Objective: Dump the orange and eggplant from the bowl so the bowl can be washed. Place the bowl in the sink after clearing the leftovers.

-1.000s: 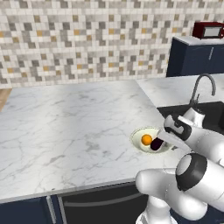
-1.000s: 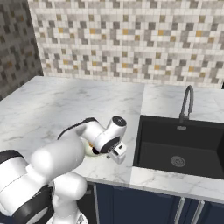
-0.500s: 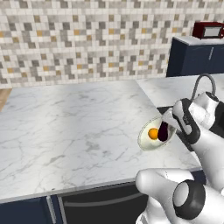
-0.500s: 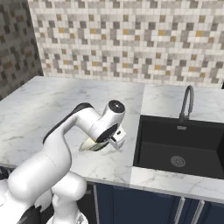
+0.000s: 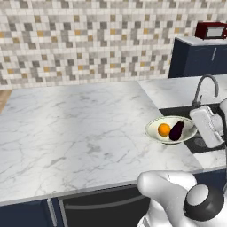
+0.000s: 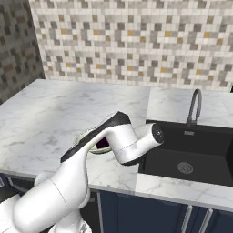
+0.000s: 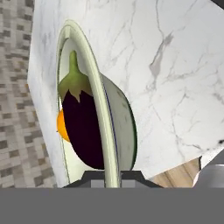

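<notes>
The cream-white bowl (image 5: 155, 131) hangs level just over the marble counter's right end, beside the sink (image 5: 205, 142). Inside it lie the orange (image 5: 164, 129) and, to its right, the dark eggplant (image 5: 177, 131). My gripper (image 5: 196, 129) comes in from the right and is shut on the bowl's right rim. In the hand view the bowl's rim (image 7: 94, 92) runs down between my fingertips, at my gripper (image 7: 112, 176), with the eggplant (image 7: 83, 127) against it and the orange (image 7: 62, 127) peeking out behind. From the right base, my arm hides most of the bowl (image 6: 85, 135); the eggplant (image 6: 103, 144) shows.
The black sink (image 6: 195, 154) with its round drain and grey gooseneck faucet (image 6: 195, 107) lies right of the bowl. The marble counter (image 5: 75, 128) stretches wide to the left. A red microwave (image 5: 213, 30) stands on a dark cabinet at the far right. Tiled wall behind.
The bowl, still in my gripper's hold, has shifted right toward the sink and a little up. My arm has swung out to the right; the orange and eggplant remain in the bowl.
</notes>
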